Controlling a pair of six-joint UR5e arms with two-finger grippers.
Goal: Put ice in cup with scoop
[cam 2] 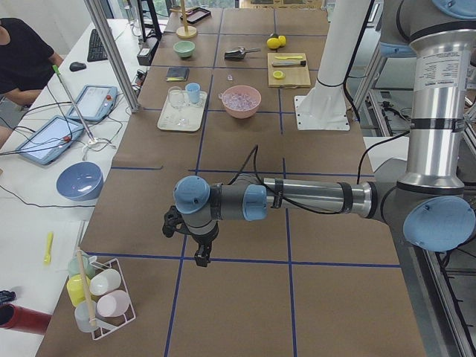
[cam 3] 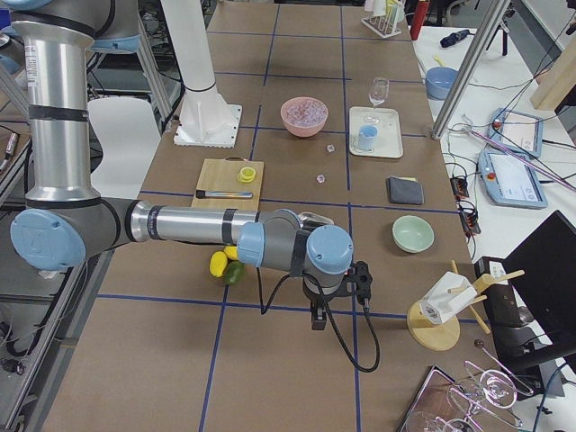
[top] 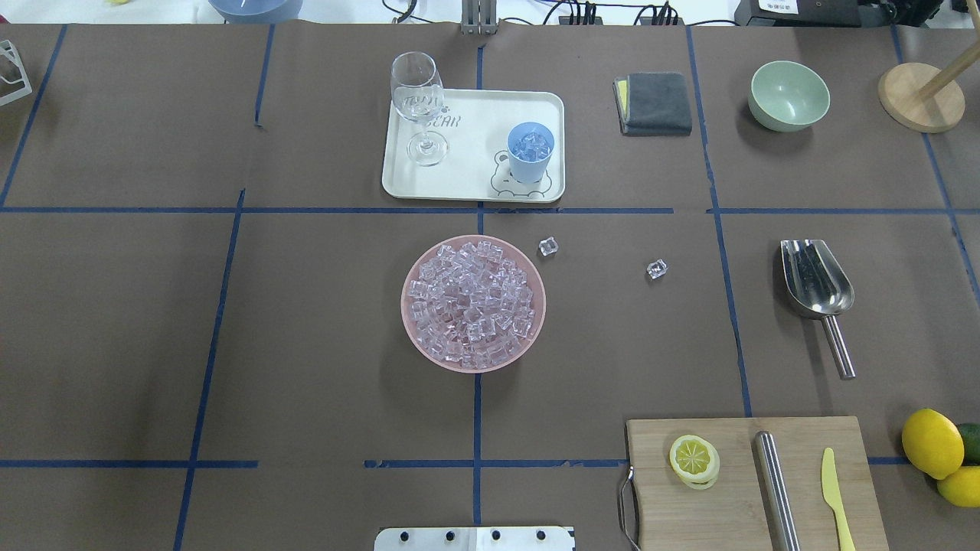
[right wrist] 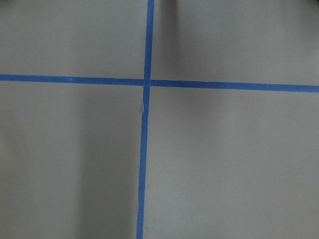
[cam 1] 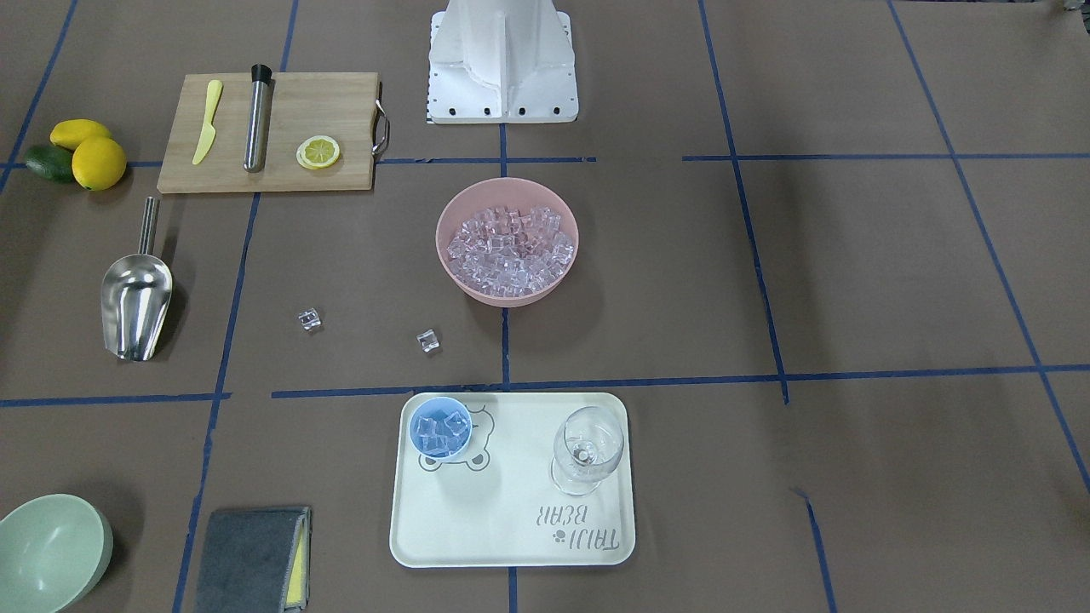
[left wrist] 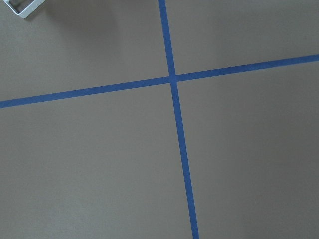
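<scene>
**Ice in the cup, scoop lying free, both arms parked wide**

The cup [top: 530, 151] stands on the right part of the tray [top: 475, 130], at the far side of the surface, and holds several cubes. The bulk of the ice [top: 473, 302] fills the pink bowl [top: 406, 306] at the centre. Two stray cubes [top: 547, 246] lie on the surface to the right of the bowl.

The scoop [top: 816, 279] rests on the right side, well apart from the bowl, with its rod handle pointing to the near edge. Nothing holds it.

The left pincer [cam 2: 201, 259] hangs over bare surface at the left end, and the right pincer [cam 3: 318, 320] does so at the right end. Both show only in the side views, so I cannot tell whether they are released or clenched.

By my judgement one filling pass is done, and the task is either finished or between passes. If more ice is wanted, the right arm is the nearer one. It must clamp the thin handle squarely so the scoop does not roll, dig into the bowl, then tip slowly over the cup's narrow mouth, clear of the stemmed glass [top: 417, 103].
</scene>
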